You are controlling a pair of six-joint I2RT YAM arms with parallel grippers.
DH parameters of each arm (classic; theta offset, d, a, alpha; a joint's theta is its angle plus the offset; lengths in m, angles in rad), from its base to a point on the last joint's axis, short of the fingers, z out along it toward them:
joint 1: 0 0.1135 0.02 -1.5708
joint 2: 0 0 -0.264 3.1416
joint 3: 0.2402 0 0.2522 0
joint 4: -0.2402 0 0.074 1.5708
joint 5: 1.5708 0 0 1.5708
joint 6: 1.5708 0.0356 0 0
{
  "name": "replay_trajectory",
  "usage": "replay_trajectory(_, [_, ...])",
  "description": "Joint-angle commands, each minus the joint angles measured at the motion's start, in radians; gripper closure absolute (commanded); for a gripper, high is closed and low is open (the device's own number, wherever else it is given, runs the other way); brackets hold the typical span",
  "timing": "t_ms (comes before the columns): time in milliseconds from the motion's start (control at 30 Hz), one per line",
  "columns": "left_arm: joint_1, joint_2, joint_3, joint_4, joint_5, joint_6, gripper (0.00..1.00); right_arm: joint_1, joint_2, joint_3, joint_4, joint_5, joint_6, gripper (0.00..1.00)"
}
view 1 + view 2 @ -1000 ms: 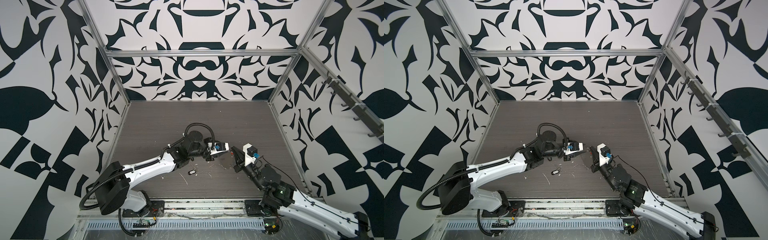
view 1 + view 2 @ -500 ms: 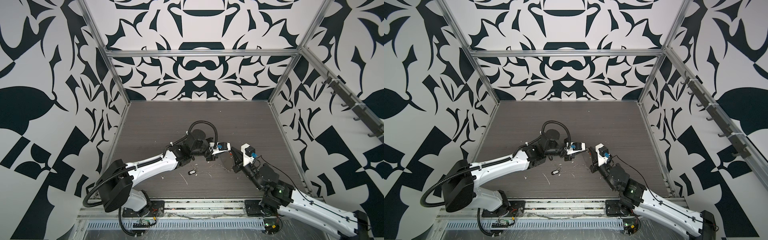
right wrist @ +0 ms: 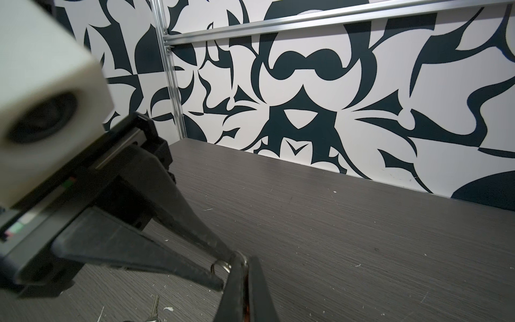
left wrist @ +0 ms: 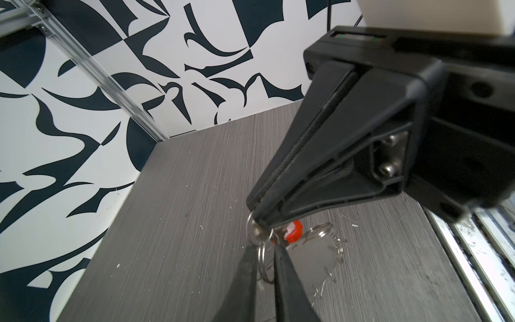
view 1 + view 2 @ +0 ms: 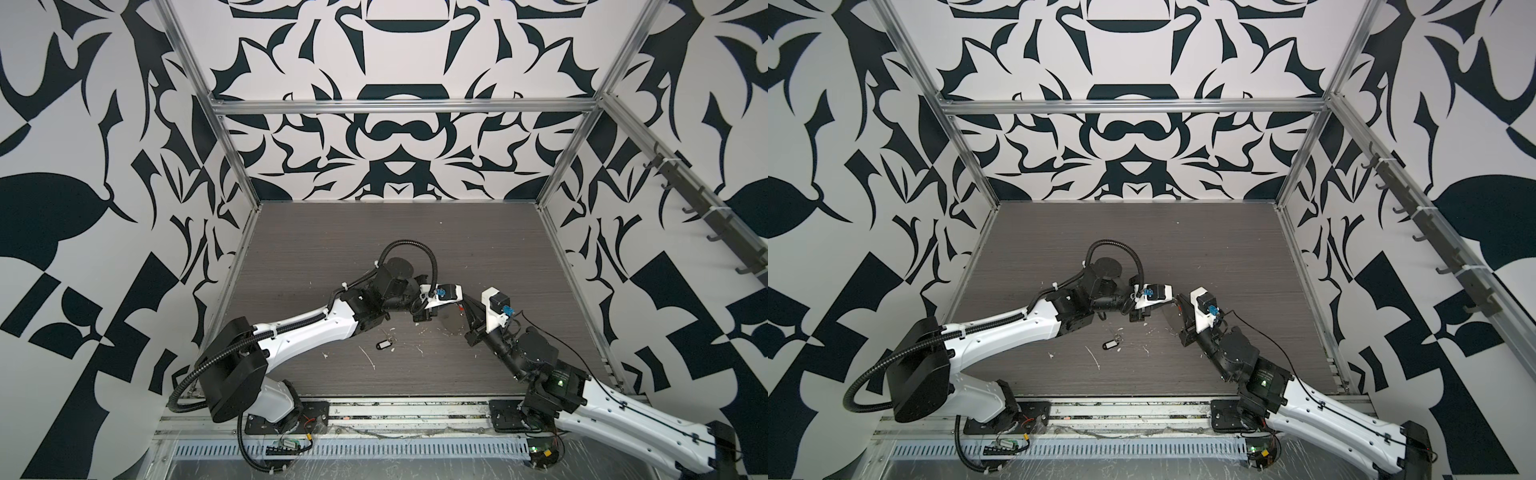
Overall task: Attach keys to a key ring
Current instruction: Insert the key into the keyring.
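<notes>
**Keys with red tag held between both gripper tips**

Red-tag keys (image 4: 292, 230) sit at the tip of the right gripper (image 4: 257, 220). Its jaws are pressed together on the bunch. A metal key head and a small loop poke out at the tip, and the red tag lies just past it. The right wrist view shows a red-orange strip squeezed in the slit between the right fingers (image 3: 263, 295).

Left gripper (image 4: 264, 246) meets the right one tip to tip from the opposite side. Its jaws stand a narrow slit apart, clamped on a split ring (image 4: 261, 260) that links up into the red-tag bunch. The ring's edges touch both fingers. In the right wrist view the left fingers (image 3: 192, 220) converge on that ring, right at the right gripper's tip.

Key ring (image 4: 315, 256) is a thin grey disc-like hoop with tiny loops on its rim. It sits just beyond the right gripper's tip, past the red tag. In a top view (image 5: 451, 323) it shows under and between the two tips. It hangs in the air, clear of the table (image 5: 374, 249).

Black-tag keys (image 5: 383, 345) (image 5: 1109, 344) lie flat on the table, apart from both grippers and nearer the left one, back toward that arm's base. White scraps (image 5: 368, 356) are scattered around them.
</notes>
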State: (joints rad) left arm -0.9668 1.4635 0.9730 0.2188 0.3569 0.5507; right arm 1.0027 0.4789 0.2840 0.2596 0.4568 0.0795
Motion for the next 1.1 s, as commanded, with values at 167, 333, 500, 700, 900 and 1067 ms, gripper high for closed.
replay_trajectory(167, [0.0, 0.014, 0.03, -0.021, 0.008, 0.014, 0.78, -0.003, -0.012, 0.029, 0.066, -0.001, 0.001, 1.0])
replay_trajectory(333, [0.0, 0.014, 0.032, -0.027, 0.008, 0.018, 0.84, -0.004, -0.014, 0.029, 0.063, -0.003, 0.004, 1.0])
replay_trajectory(500, [0.0, 0.021, 0.034, -0.027, 0.006, 0.022, 0.93, -0.004, -0.01, 0.029, 0.07, -0.001, 0.001, 1.0])
replay_trajectory(700, [0.0, 0.021, 0.037, -0.031, -0.003, 0.022, 1.0, -0.004, -0.007, 0.029, 0.068, 0.0, 0.001, 1.0])
replay_trajectory(900, [-0.001, 0.002, 0.013, 0.002, -0.02, 0.02, 1.0, -0.004, -0.01, 0.025, 0.074, 0.005, 0.0, 1.0])
replay_trajectory(1067, [-0.001, -0.025, -0.025, 0.06, -0.042, 0.013, 1.0, -0.004, -0.012, 0.023, 0.076, 0.02, -0.003, 1.0])
